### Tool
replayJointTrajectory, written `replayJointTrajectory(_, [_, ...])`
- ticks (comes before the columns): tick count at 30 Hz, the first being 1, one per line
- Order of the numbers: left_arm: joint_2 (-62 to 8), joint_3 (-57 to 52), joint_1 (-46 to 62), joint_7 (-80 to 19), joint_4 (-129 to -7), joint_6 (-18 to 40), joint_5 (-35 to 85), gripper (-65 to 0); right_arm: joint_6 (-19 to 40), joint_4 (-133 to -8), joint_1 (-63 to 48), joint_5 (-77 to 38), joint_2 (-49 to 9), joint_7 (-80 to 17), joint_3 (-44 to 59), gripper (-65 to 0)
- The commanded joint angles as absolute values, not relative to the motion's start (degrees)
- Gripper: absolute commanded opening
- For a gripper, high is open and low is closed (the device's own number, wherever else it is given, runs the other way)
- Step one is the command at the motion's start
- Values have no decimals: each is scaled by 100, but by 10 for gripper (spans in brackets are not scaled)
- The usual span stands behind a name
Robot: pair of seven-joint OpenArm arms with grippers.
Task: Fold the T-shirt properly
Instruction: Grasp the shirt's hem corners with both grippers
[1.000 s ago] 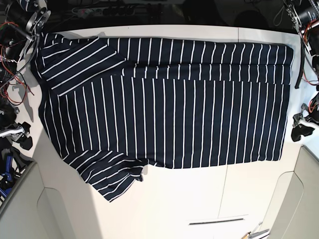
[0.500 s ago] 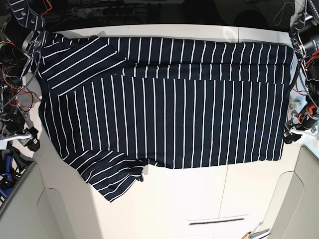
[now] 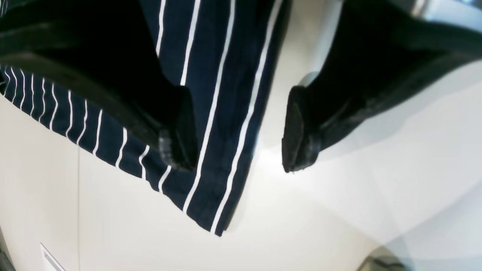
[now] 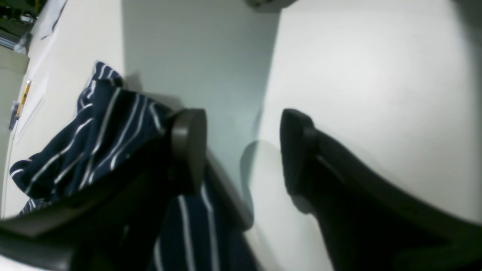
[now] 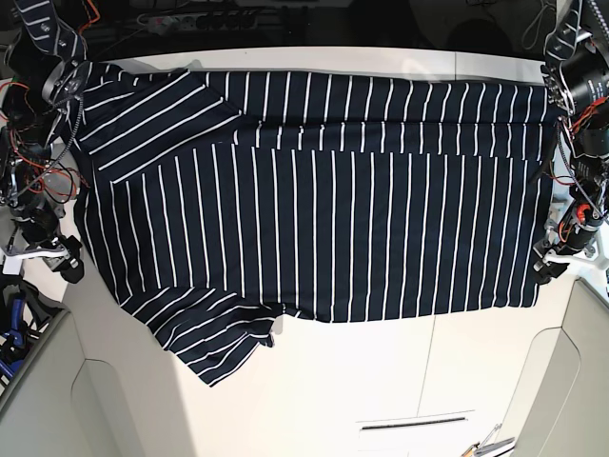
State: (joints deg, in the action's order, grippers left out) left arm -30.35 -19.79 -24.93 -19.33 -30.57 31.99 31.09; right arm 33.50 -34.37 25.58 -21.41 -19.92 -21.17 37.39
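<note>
Beneath the striped shirt (image 5: 352,228), a smooth white tabletop (image 5: 324,381), softly shadowed.

Left wrist view: big dark gripper (image 3: 241,130) hides part of striped shirt (image 3: 226,113); shirt runs off top and left edges. Right wrist view: right gripper (image 4: 243,150) fuzzy, covers some of shirt; bottom edge cuts shirt off. Things at far left corner too small to name. Base view: both arms cut off by sides; small print on white label (image 5: 414,424) too tiny to read.
</note>
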Motion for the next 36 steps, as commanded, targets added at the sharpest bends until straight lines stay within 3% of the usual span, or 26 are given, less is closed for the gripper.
replayJointTrajectory(1, [-3076,-1973,-2571,-2073,-3070,3197,3059,-259,3347,-3459,2687,-2099,-1986,-2200,3736,-333])
replayJointTrajectory(13, [-2923,-1973,-2574,-2075,-3070,3216,3063,-259,3347,-3459,3183,-1925,-1522,-2119,3695,-333])
replayJointTrajectory(22, [-2729,-1702,-2578,-2029,-3072,3234,3061,-259,3347,-3459,3201,-1935,-1323,-2073,2840,-333])
replayJointTrajectory(30, [-2731,-1437,-2698,-1970,-3072,3234,3061,-267,3350,-3459,3201,-1949,-1313,-2073,2692,-333])
replayJointTrajectory(33, [-2731,-1437,-2749,-1975,-3072,3234,3061,-391,3347,-3459,3201,-1944,-1317,-2073,2692,-336])
replayJointTrajectory(36, [-2731,-1437,-2751,-1997,-3072,3212,3061,-528,3347,-3461,3203,-1942,-1317,-2029,2692,-451])
